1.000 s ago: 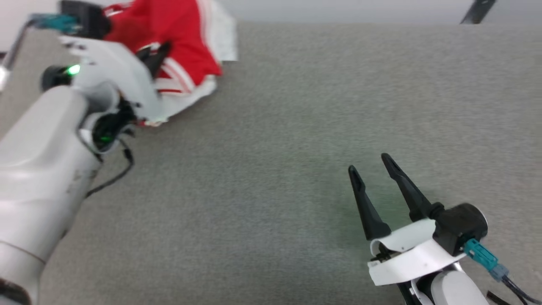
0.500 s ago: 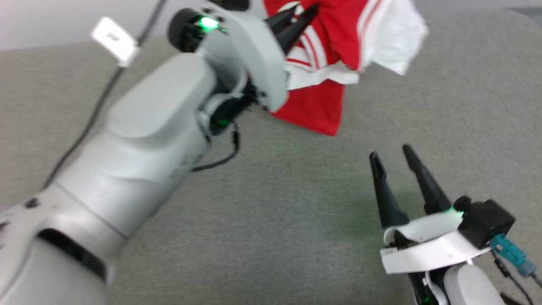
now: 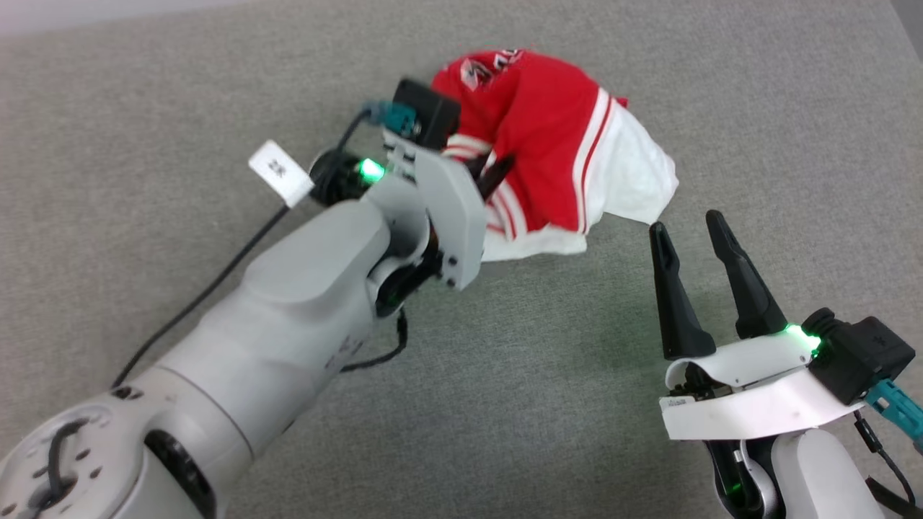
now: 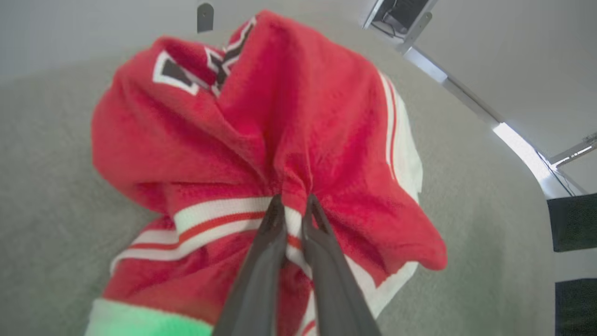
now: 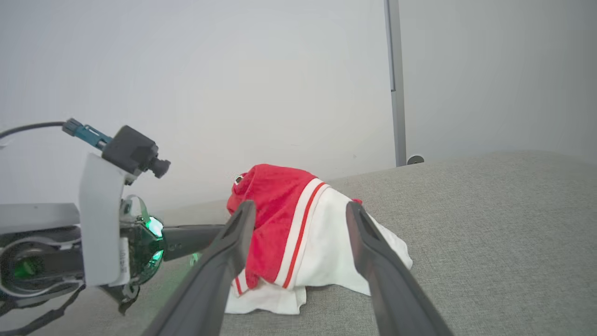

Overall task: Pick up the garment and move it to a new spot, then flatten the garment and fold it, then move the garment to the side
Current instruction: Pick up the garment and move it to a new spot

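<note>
The garment [image 3: 551, 137] looks soft and floppy, bunching where the left gripper [image 4: 293, 205] pinches its striped trim [image 4: 219, 219]; the right gripper [image 3: 685, 222], spread just beside it, could take the white sleeve [image 3: 631, 173].

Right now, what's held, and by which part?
Left gripper pinches the garment at its striped trim; right gripper is open, empty.

Head cam: high, tilted steeply down on grey fabric-covered worktop [image 3: 548, 404]. Left wrist cam: very close to crumpled red-and-white jersey shirt [image 4: 326, 121]. Right wrist cam: low, near-level, facing worktop's far edge. All three share the shirt.
</note>
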